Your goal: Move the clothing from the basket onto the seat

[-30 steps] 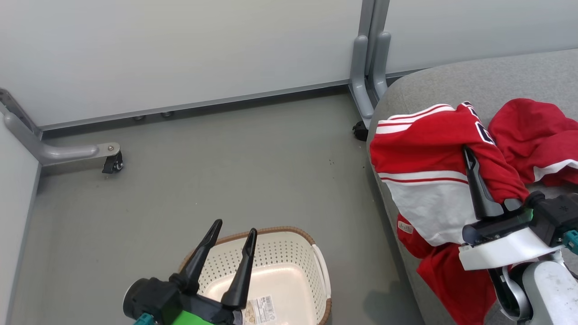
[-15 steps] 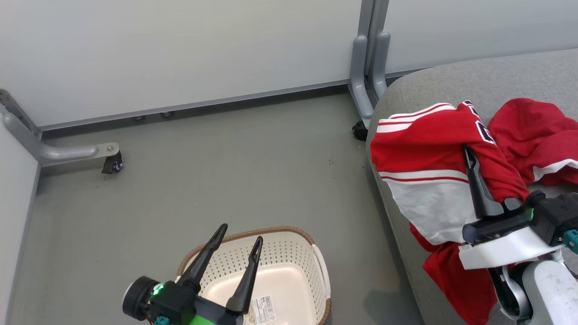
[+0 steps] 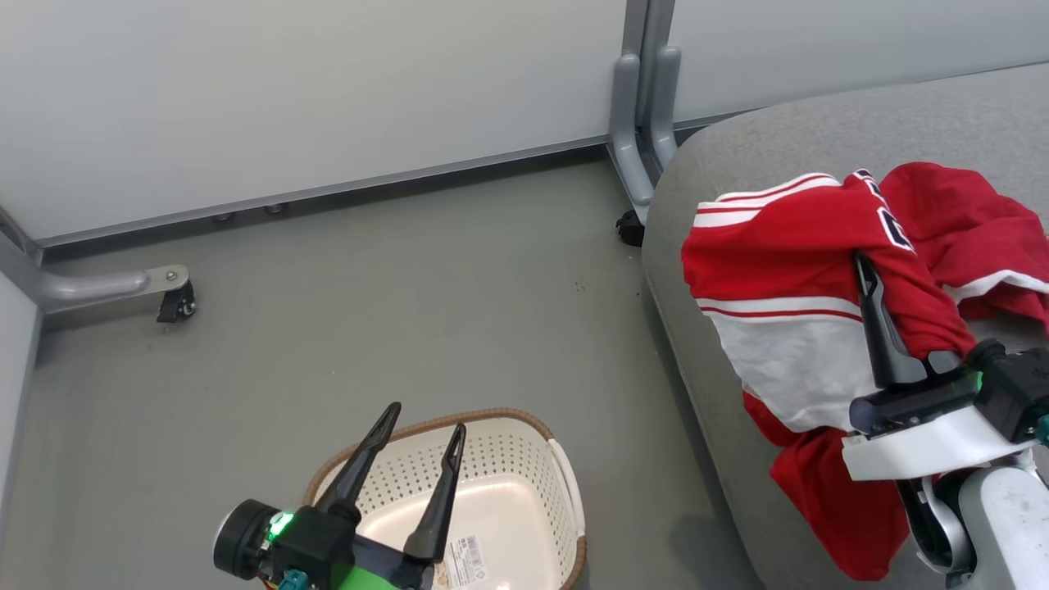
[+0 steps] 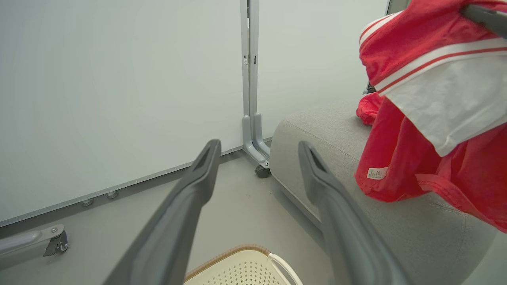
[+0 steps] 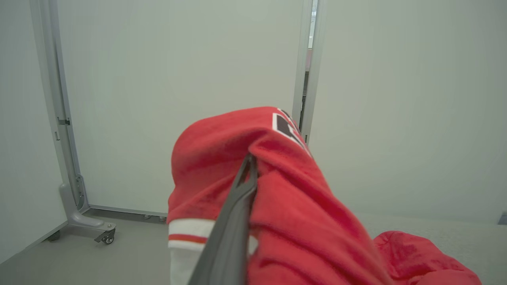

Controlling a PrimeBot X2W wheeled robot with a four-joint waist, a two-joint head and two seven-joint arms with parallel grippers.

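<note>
The right gripper [image 3: 862,266] was clamped on the red jersey [image 3: 778,254] over the edge of the seat [image 3: 819,131]; left of the seat, the left gripper [image 3: 429,415] hung, fingers apart, with the basket [image 3: 508,459]

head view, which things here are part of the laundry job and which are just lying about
Job: jersey, shorts, basket, sofa cushion, right pincer shut on the jersey, left pincer open.
Just there: partition panels, wheeled feet, floor.
</note>
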